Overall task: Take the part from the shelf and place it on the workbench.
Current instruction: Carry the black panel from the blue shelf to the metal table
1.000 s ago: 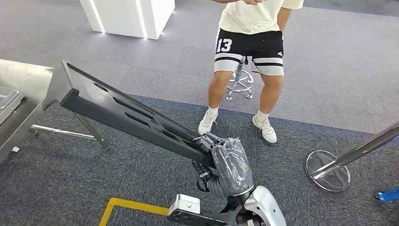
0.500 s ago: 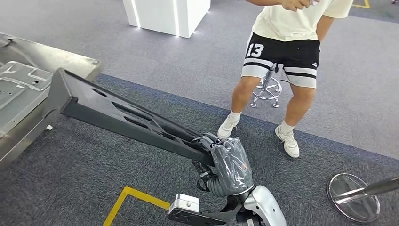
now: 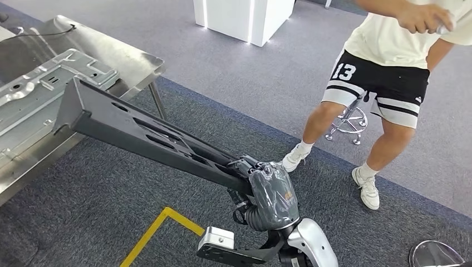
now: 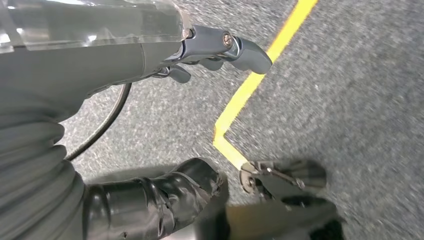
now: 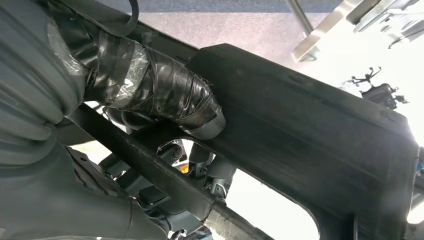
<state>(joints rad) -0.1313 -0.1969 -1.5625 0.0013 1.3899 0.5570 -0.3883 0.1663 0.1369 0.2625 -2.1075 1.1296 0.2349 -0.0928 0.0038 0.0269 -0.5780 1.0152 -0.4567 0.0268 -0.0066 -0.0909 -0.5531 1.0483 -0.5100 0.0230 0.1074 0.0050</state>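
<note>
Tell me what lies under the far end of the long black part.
The black part's far end hangs over the steel workbench's edge, above a stamped metal panel. Whatever lies directly beneath it is covered.

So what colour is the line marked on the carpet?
Yellow floor line, clearest in the left wrist view.

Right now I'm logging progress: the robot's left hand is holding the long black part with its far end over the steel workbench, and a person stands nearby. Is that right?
Not quite: the hand is wrong. The head view shows the right hand gripping the long black part; the left hand hangs over the carpet holding nothing. The rest stands: the part's far end reaches over the steel workbench, and a person stands nearby.
</note>
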